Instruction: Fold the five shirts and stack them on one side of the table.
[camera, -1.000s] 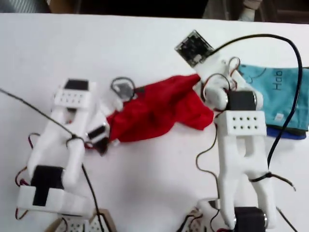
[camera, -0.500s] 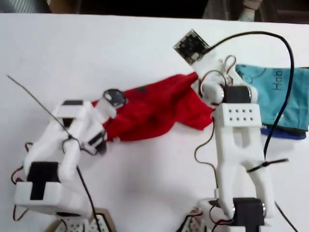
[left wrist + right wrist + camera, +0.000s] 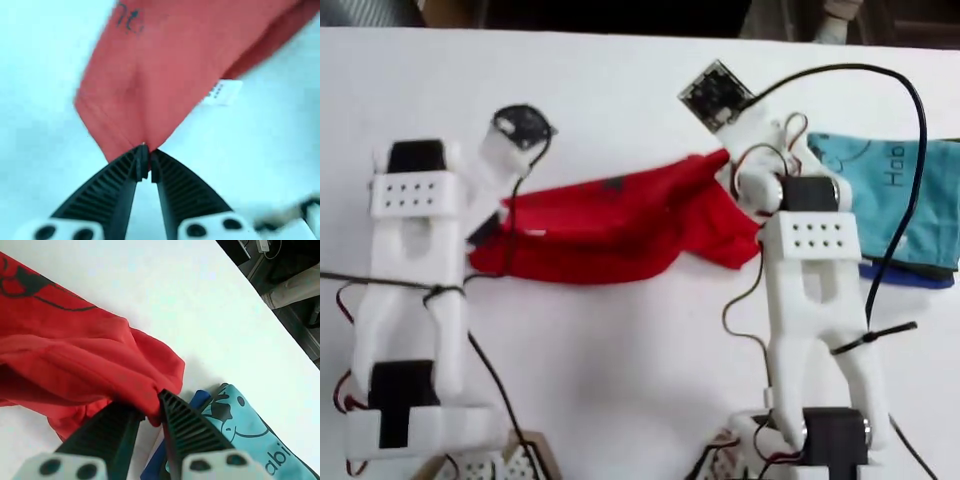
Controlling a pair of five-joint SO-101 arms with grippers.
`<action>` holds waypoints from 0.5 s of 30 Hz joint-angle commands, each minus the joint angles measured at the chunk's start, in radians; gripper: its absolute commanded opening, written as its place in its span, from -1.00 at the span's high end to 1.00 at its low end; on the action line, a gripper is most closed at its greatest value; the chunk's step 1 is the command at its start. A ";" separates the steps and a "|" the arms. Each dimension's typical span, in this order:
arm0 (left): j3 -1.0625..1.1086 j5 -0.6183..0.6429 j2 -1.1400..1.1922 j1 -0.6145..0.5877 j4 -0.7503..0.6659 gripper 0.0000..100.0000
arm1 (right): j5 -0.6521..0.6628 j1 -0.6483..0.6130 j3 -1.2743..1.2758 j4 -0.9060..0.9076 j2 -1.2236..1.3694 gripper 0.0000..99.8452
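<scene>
The left gripper (image 3: 145, 167) is clamped shut on a corner of the red shirt (image 3: 610, 225), with the cloth pinched right at the fingertips. Over the last second this arm has swung out toward 9 o'clock and carried that corner with it. The shirt, bunched near the middle a moment ago, is now drawn into a long band across the centre of the table (image 3: 620, 380). A white label (image 3: 222, 92) hangs from its edge.

The right gripper (image 3: 150, 412) is closed on a thick fold at the shirt's other end, toward 2 o'clock, and that arm has hardly moved.

At 3 o'clock a folded teal shirt (image 3: 905, 205) lies on top of a dark blue one (image 3: 910, 274), just beside the red cloth.

By my reading the red shirt is being stretched flat before folding. It is still rumpled, and no fold is made yet.
</scene>
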 commanded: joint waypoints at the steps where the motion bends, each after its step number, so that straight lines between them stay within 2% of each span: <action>1: -0.030 -0.043 -0.049 0.003 0.155 0.95 | 0.002 0.008 -0.049 -0.013 -0.010 0.96; 5: 0.047 -0.089 -0.051 -0.008 0.123 0.95 | 0.002 0.002 -0.049 -0.012 -0.010 0.96; 10: 0.137 -0.084 -0.048 -0.046 -0.121 0.92 | 0.002 0.004 -0.049 -0.012 -0.010 0.96; 15: 0.272 -0.086 -0.020 -0.044 -0.267 0.60 | 0.002 0.008 -0.049 -0.012 -0.010 0.96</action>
